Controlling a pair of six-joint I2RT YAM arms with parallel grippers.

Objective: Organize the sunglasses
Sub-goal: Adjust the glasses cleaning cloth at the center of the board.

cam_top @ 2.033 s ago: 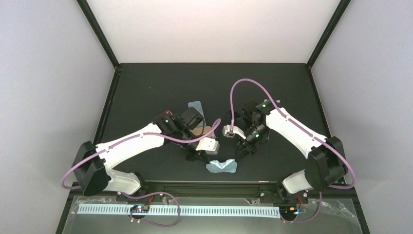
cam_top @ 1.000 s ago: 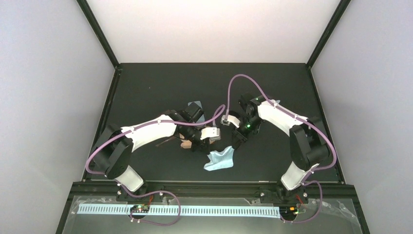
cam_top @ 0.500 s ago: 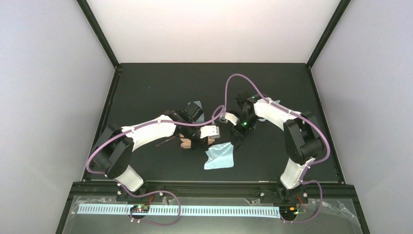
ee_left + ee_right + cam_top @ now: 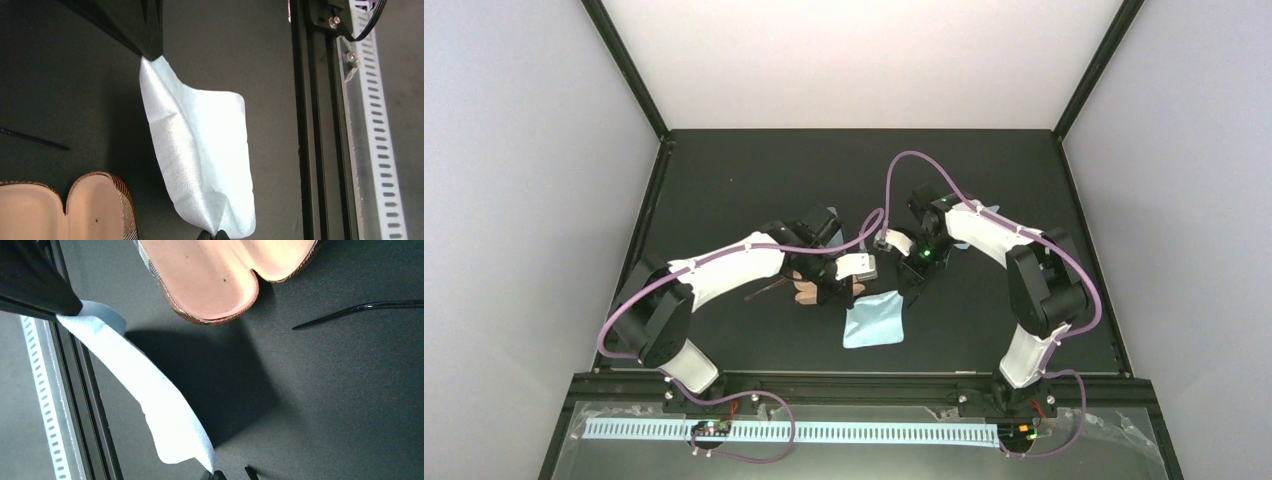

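Your left tool (image 4: 214, 235) and right tool (image 4: 215, 474) are both pinching the cloth (image 4: 200, 150). The sunglasses (image 4: 360, 306) are lying just past the case (image 4: 210, 275) from them. They look light and brittle, so you are likely aiming for the frame front, not a thin arm.

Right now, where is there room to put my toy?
The far strip of the table along the back edge is bare. So is the near patch between the light blue cloth and the right arm. The middle is crowded: the left hand and right hand hold the cloth beside the open tan case.
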